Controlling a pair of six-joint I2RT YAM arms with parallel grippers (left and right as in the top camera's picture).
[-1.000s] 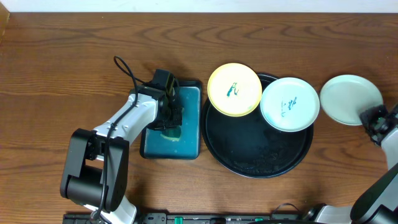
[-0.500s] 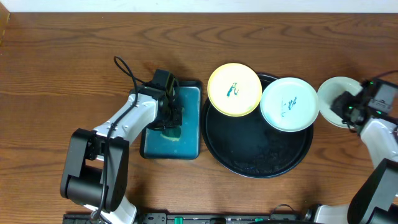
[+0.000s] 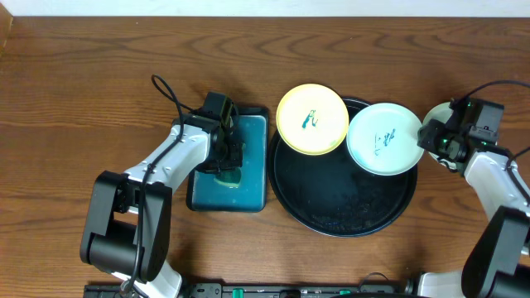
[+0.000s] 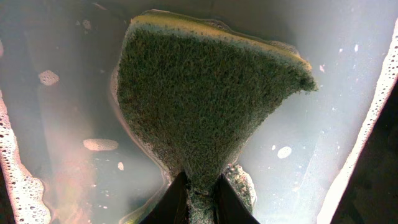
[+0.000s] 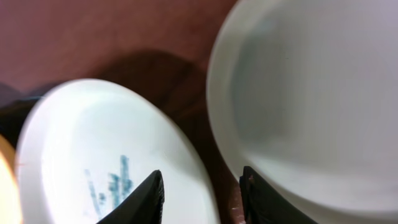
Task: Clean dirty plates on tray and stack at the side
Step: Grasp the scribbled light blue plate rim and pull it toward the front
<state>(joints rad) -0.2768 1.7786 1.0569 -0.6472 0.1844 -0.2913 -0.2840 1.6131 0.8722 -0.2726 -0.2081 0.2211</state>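
Note:
The black tray (image 3: 339,194) holds a yellow plate (image 3: 312,119) and a pale mint plate (image 3: 385,138), each with teal scribbles in the centre. A third, unmarked pale plate (image 3: 439,114) lies on the table right of the tray, mostly under my right arm. My right gripper (image 3: 427,137) is open and empty. In the right wrist view it (image 5: 202,186) straddles the gap between the marked plate (image 5: 93,143) and the unmarked plate (image 5: 311,93). My left gripper (image 3: 225,162) is shut on a green sponge (image 4: 205,99) in soapy water.
The rectangular teal tray (image 3: 252,141) of soapy water stands just left of the black tray. Its white foamy edges (image 4: 373,124) show in the left wrist view. A black cable (image 3: 166,95) loops over the table behind my left arm.
My right arm has swung left from the table's right edge across the unmarked plate, and its gripper now sits at the marked mint plate's right rim. My left arm has not moved.

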